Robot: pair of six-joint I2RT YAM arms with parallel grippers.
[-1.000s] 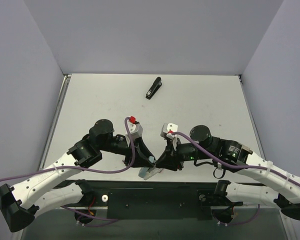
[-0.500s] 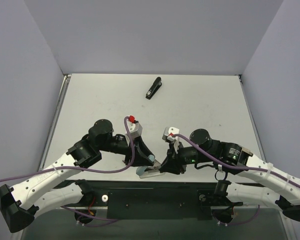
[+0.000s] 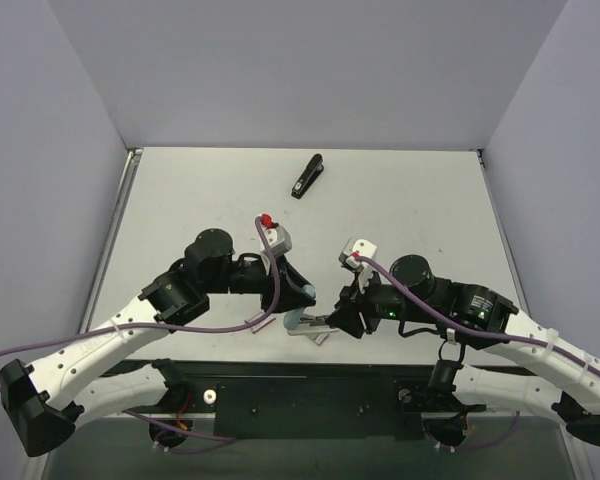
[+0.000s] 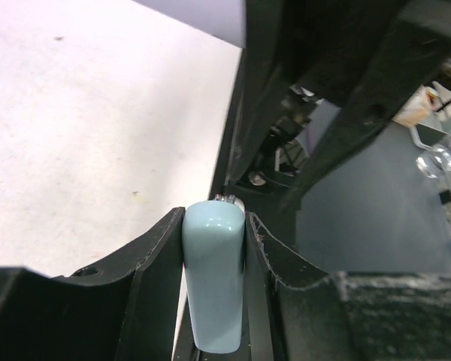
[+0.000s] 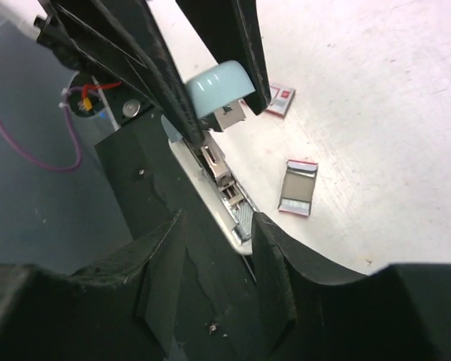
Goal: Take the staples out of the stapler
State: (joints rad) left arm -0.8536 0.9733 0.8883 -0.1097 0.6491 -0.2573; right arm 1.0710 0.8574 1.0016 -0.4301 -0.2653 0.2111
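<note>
The stapler (image 3: 302, 325) has a pale blue top and a silver metal rail, and hangs open near the table's front edge. My left gripper (image 3: 296, 300) is shut on the blue top (image 4: 213, 286). In the right wrist view the blue end (image 5: 219, 89) shows between the left gripper's fingers, with the silver rail (image 5: 224, 184) running down from it. My right gripper (image 5: 218, 222) is open, its fingers on either side of the rail's tip. It also shows in the top view (image 3: 338, 318). A ribbed silver patch (image 5: 243, 217) in the rail may be the staples; I cannot tell.
A small grey tray with red edges (image 5: 297, 188) and a reddish box (image 5: 279, 99) lie on the white table (image 3: 400, 200) by the stapler. A slim black object (image 3: 307, 176) lies far back at the centre. The front edge drops off just in front of the grippers.
My left gripper has carried the stapler a little away from the front edge. My right gripper has shifted right and back with it, staying at the rail's end.
</note>
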